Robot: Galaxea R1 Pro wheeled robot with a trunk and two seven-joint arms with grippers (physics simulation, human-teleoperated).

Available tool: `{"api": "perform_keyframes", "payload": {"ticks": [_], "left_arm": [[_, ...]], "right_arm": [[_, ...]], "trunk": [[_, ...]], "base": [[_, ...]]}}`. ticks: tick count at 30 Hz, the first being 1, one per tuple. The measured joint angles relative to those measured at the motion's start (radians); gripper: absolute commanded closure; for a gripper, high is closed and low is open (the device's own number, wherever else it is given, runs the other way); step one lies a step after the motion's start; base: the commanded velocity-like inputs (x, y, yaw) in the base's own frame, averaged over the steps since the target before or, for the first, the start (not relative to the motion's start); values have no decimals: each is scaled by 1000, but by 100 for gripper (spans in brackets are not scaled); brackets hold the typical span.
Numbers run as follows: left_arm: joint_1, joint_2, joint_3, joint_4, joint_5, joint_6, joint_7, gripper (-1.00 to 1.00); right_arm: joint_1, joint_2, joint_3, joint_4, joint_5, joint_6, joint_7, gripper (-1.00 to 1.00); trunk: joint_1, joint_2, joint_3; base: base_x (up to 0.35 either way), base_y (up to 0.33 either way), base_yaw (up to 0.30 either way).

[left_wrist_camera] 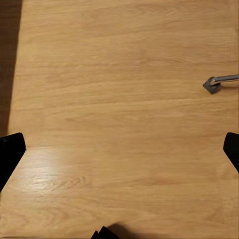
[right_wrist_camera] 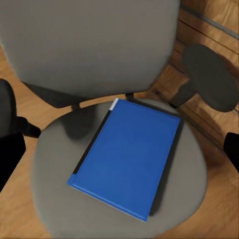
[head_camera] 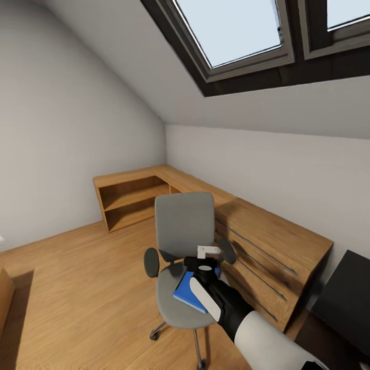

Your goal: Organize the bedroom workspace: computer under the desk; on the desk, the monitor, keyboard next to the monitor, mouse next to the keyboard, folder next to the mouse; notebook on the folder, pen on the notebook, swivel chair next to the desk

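The swivel chair (head_camera: pixel 183 234) stands on the wood floor with its grey backrest toward the wooden dresser. The bright blue folder (right_wrist_camera: pixel 127 157) with its black spine lies flat on the chair's seat (right_wrist_camera: pixel 55 199), also seen as the folder (head_camera: pixel 185 294) in the head view. My right arm (head_camera: pixel 221 300) reaches over the seat. The right gripper (right_wrist_camera: pixel 122 152) hovers above the folder, open, with its black fingertips (right_wrist_camera: pixel 10 154) wide apart and nothing held. My left gripper (left_wrist_camera: pixel 122 149) is open over bare floor. A black corner of the desk (head_camera: pixel 344 293) shows at the right.
A light wooden dresser (head_camera: pixel 272 246) with bar handles runs along the right wall behind the chair. A low open shelf (head_camera: pixel 131 200) fills the far corner. Sloped walls and skylights (head_camera: pixel 231 31) are overhead. A chrome leg tip (left_wrist_camera: pixel 216 83) lies on the floor near my left gripper.
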Motion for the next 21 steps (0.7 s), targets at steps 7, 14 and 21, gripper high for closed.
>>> {"api": "perform_keyframes", "payload": {"ticks": [7,14,21], "left_arm": [[0,0,0,0,0,-1,0,-100],[0,0,0,0,0,-1,0,-100],[0,0,-2,0,0,0,0,-100]], "right_arm": [[0,0,-3,0,0,-19,5,-100],[0,0,-3,15,-1,-39,6,-100],[0,0,-3,31,2,-45,6,-100]], "trunk": [[0,0,-1],[-1,0,-1],[0,0,-1]], "base": [[60,0,76],[255,0,8],[57,0,0]]}}
